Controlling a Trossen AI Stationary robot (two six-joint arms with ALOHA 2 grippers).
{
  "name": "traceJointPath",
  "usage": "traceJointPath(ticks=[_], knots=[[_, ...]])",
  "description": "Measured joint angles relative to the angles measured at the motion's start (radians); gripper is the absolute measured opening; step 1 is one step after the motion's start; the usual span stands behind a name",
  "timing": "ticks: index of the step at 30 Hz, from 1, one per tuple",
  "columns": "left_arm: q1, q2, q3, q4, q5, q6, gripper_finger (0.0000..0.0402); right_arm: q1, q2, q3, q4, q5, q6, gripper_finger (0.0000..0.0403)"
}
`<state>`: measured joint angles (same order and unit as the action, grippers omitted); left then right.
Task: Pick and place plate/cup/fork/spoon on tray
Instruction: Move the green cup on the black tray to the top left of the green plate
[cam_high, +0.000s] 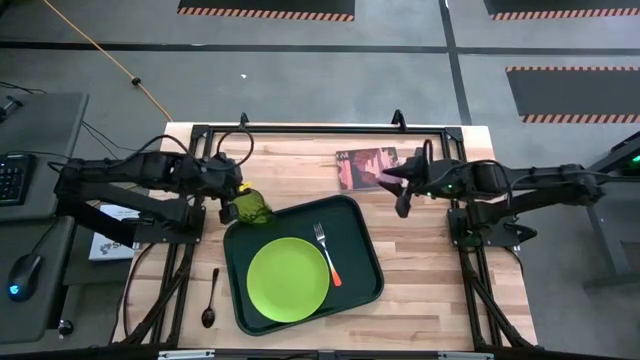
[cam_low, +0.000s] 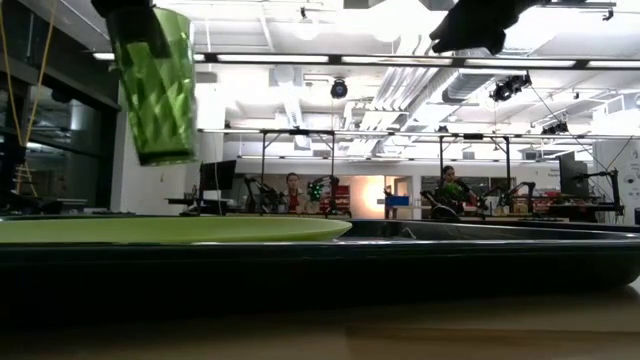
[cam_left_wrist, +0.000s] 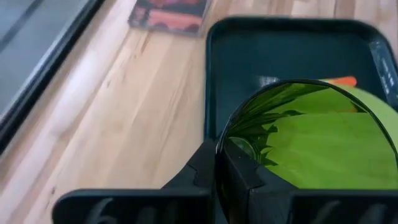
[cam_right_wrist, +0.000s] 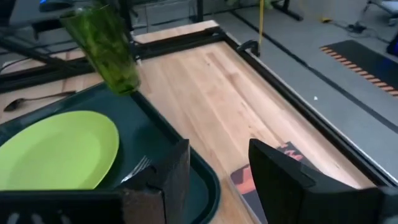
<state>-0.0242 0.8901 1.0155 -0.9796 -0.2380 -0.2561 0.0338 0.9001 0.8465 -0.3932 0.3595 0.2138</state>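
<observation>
My left gripper (cam_high: 232, 207) is shut on the dark-green cup (cam_high: 252, 207), which hangs in the air over the far left corner of the dark-green tray (cam_high: 365, 285). The lime-green plate (cam_high: 288, 280) lies flat in the tray, and the orange-handled fork (cam_high: 327, 255) lies beside it on the tray floor. The spoon (cam_high: 210, 298) lies on the table left of the tray. My right gripper (cam_high: 402, 200) hovers open and holds nothing, above the table beyond the tray's far right corner. My left gripper pinches the cup's wall at the rim (cam_left_wrist: 221, 147), one finger (cam_left_wrist: 249, 177) inside the cup and the other outside. The fingers slant down onto it from the table's left side. The cup (cam_low: 160, 85) hangs below them nearly upright, clear of tray and table.
A small reddish book (cam_high: 365, 167) lies on the table near the far edge, under my right gripper's reach. Bare wood shows right of the tray and along the far edge. Black frame rails (cam_high: 320, 130) border the table.
</observation>
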Motion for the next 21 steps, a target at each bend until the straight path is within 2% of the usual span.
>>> traceJointPath(ticks=[4,9,16,18,21], knots=[[-0.003,0.012,0.016,-0.096,0.054,-0.051,0.0001,0.0,-0.025,-0.025,0.005,0.032,0.018,0.0158],[-0.041,0.013,0.023,-0.135,0.124,-0.083,0.0001,0.0,-0.015,-0.027,0.011,0.032,0.015,0.0158],[-0.102,0.011,0.023,-0.211,0.11,-0.084,0.0001,0.0,-0.01,-0.027,0.01,0.034,0.019,0.0158],[-0.121,0.021,0.023,-0.261,0.075,-0.107,0.0001,0.0,-0.009,-0.027,0.01,0.033,0.033,0.0158],[-0.159,0.022,-0.007,-0.252,0.068,-0.149,0.0001,0.0,-0.009,-0.027,0.01,0.034,0.045,0.0158]])
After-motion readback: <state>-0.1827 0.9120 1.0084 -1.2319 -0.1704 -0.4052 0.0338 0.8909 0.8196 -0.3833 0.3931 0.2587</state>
